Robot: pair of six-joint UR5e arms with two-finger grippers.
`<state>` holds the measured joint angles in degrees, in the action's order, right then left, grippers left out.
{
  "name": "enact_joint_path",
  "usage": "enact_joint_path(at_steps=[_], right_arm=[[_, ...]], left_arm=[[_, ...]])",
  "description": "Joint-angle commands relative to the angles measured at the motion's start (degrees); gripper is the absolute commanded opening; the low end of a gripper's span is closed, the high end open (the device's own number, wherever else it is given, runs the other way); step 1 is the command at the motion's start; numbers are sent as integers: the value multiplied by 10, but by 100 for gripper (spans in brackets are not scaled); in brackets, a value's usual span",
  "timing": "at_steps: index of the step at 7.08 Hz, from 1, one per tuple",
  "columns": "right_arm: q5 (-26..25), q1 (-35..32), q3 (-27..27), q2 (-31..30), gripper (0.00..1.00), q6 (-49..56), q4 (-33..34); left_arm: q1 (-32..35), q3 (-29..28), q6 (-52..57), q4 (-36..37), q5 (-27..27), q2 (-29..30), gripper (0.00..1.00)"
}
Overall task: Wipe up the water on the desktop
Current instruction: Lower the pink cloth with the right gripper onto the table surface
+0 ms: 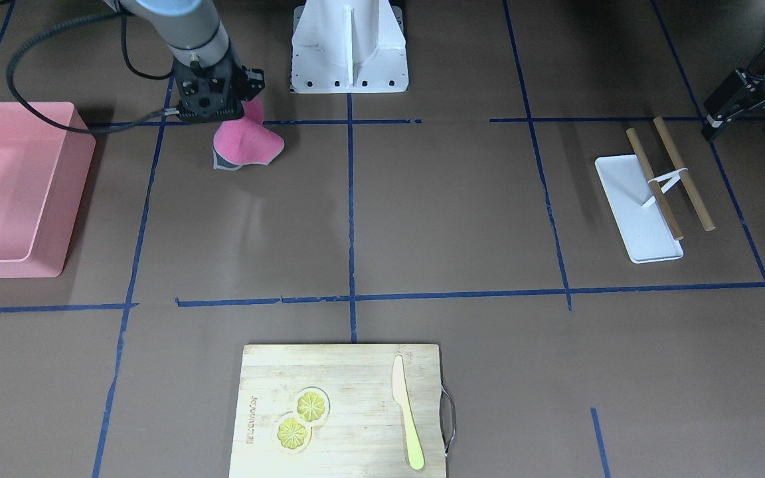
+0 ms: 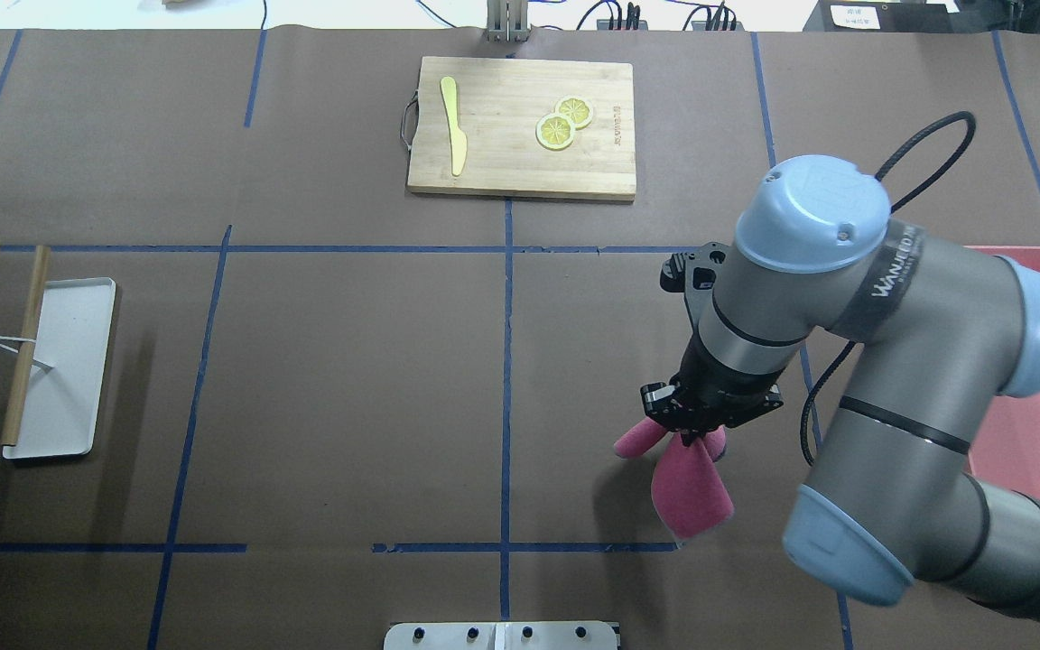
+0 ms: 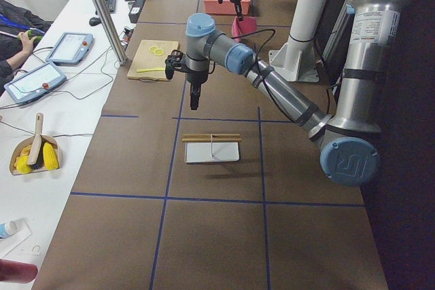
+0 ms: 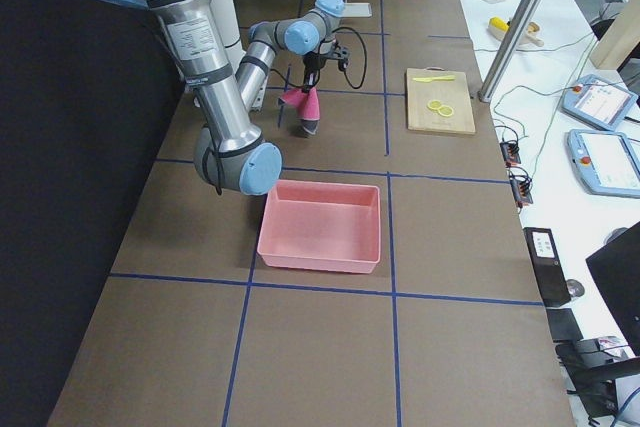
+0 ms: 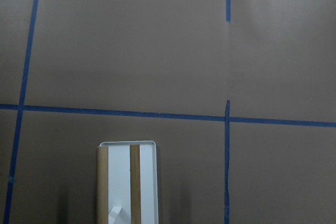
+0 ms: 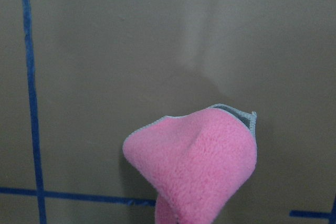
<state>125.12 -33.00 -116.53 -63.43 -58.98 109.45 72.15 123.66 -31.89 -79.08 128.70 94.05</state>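
Matte brown desktop (image 1: 462, 219), crossed by thin blue tape lines, fills the front-facing view. The right gripper (image 1: 226, 118) is clenched on a crumpled pink fleece cloth edged in grey (image 1: 248, 143), close to the robot's base and beside a pink plastic tub (image 1: 17, 192). No water shows for certain. A faint pale streak (image 1: 254, 222) lies on the operators' side of the cloth, toward the bamboo cutting board (image 1: 342, 411), and may be the spill. The left gripper (image 1: 748, 99) hangs well apart, by a small white rectangular tray (image 1: 635, 212); its jaws stand wide open. From overhead, the cloth droops from the right gripper toward the robot, its long axis running away from the board. The left side view shows the left gripper pointing straight down near the tray. The right side view shows the cloth's lower tip close to the desktop; whether it touches, I cannot tell. The left wrist camera sees only the tray and bare desktop. The right wrist camera shows the cloth over the desktop, with the same pale streak ahead of it. By my judgement the right arm is far nearer, and the wipe should run from the cloth toward the board.
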Motion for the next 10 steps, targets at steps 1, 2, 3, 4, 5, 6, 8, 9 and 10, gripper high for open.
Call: enact_joint_path(at_steps=[1,2,3,4,5,6,8,9,10], right_arm=[[4,-41,92,1,0,-20,-109],[4,-63,113,0,0,-20,-110],[4,-84,136,0,0,-18,-111],[5,-108,151,0,0,-16,-111],[5,-128,162,0,0,-16,-111],[3,-137,179,0,0,-13,-112],[-1,-159,215,-7,0,-11,-151],[-1,-152,233,-7,0,-18,-157],[-1,-129,234,-1,0,-35,-158]], left_arm=[[0,0,14,-1,-1,-12,100],[0,0,14,-1,-1,-12,100],[0,1,14,-1,0,-12,100],[0,0,14,-1,1,-13,100],[0,-4,15,1,1,-22,100],[-1,-14,42,0,0,-48,100],[30,-80,180,-2,2,-63,100],[38,-103,218,-6,1,-64,100],[49,-125,223,-27,1,-63,100]])
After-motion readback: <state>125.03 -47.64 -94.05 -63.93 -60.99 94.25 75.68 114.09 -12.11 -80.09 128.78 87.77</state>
